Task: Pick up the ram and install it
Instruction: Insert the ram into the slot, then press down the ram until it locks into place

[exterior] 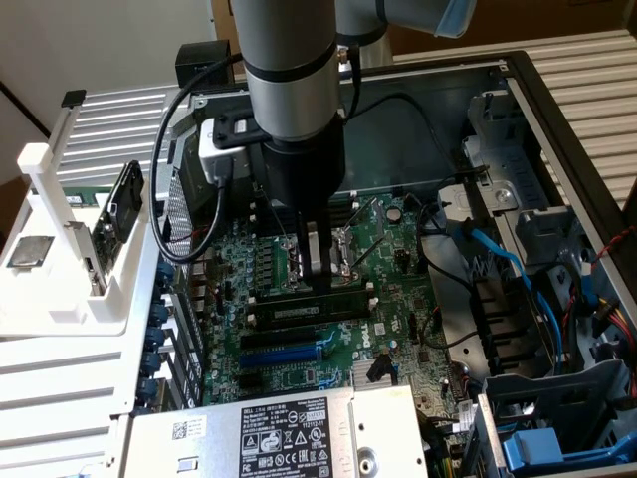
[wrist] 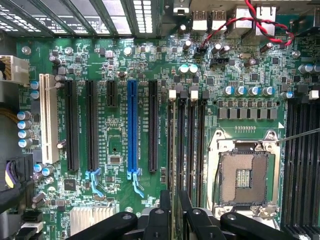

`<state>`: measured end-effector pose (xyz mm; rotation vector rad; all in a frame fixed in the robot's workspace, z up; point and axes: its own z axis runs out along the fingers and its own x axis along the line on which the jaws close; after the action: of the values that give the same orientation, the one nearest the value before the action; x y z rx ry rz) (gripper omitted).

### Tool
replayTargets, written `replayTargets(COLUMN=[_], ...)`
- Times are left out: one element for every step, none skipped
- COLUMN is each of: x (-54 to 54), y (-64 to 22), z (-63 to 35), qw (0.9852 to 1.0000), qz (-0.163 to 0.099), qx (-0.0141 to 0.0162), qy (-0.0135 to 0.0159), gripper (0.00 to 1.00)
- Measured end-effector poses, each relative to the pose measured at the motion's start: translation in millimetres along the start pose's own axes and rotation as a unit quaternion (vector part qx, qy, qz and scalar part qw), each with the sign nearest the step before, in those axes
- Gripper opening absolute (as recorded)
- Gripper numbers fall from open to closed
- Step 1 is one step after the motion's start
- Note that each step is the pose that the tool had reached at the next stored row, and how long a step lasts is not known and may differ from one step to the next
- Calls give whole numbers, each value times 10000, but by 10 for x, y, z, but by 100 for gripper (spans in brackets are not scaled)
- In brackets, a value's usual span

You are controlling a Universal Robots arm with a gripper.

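While the hand (exterior: pixel 320 287) clamps the ram (exterior: pixel 289 312) at the memory slots (wrist: pixel 192 145), the CPU socket (wrist: pixel 245 177) lies just beside.

White power supply label (exterior: pixel 289 438): dense black print, round certification marks; first word looks like "DELL", the rest too small. Barcode sticker (exterior: pixel 189 429) beside it: unreadable. Pale label on the ram (exterior: pixel 309 308): unreadable. White silkscreen on the motherboard (wrist: pixel 120 125), beside slots: illegible.

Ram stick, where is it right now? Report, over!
Gripper shut on the ram. Ram down at the memory slots beside the CPU socket; fully seated, cannot tell. Nothing seen blocking it.
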<state>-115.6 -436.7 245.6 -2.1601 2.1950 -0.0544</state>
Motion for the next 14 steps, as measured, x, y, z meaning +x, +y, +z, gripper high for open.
replayTargets(x=[0, 0, 0, 0, 0, 0, 0, 0, 0, 0, 0, 0, 0, 0], y=[0, 0, 0, 1, 1, 1, 0, 1, 1, 0, 1, 1, 0, 0], z=[1, 0, 0, 0, 0, 0, 0, 0, 0, 0, 0, 0, 0, 0], qw=[10000, 10000, 10000, 10000, 10000, 10000, 10000, 10000, 10000, 10000, 10000, 10000, 10000, 10000], qz=[0, 0, 0, 0, 0, 0, 0, 0, 0, 0, 0, 0, 0, 0], qx=[1, 0, 0, 0, 0, 0, 0, 0, 0, 0, 0, 0, 0, 0], qy=[-1, -1, -1, 0, 0, 0, 0, 0, 0, 0, 0, 0, 0, 0], gripper=[21, 21, 21, 21, 21, 21, 21, 21, 21, 21, 21, 21, 21, 21])
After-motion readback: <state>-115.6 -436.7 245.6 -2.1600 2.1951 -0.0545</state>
